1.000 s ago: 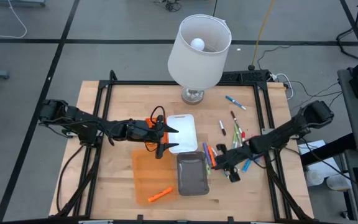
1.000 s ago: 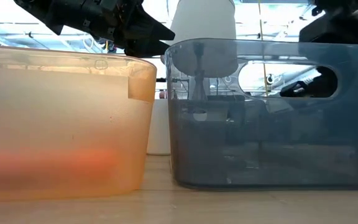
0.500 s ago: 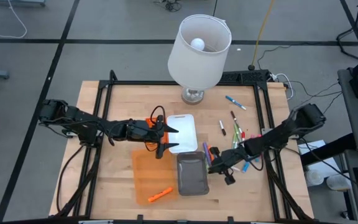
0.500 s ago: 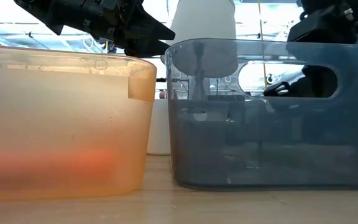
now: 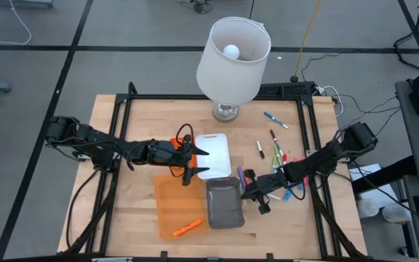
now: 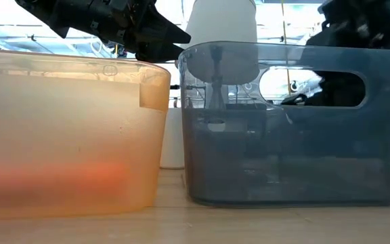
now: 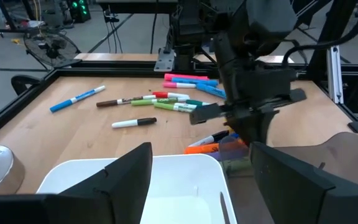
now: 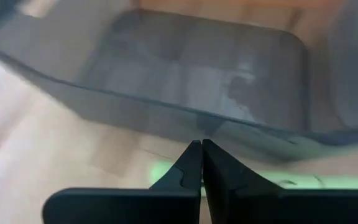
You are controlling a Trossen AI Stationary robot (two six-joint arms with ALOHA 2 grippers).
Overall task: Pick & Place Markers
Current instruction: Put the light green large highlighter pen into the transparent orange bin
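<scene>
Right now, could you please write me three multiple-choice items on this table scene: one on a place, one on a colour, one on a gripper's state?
1. Where does the orange marker lie?
A. in the orange tray
B. in the grey tray
C. under the lamp

2. What colour is the tray beneath the left gripper?
A. grey
B. white
C. orange

3. How do the right gripper's fingers stand?
A. wide open
B. shut, with nothing seen between them
C. shut on a blue marker

Answers:
1. A: the high view shows it in the orange tray, at the end near the table's front edge.
2. B: the left wrist view shows the white tray between its open fingers.
3. B: the right wrist view shows the fingertips pressed together beside the grey tray.
</scene>
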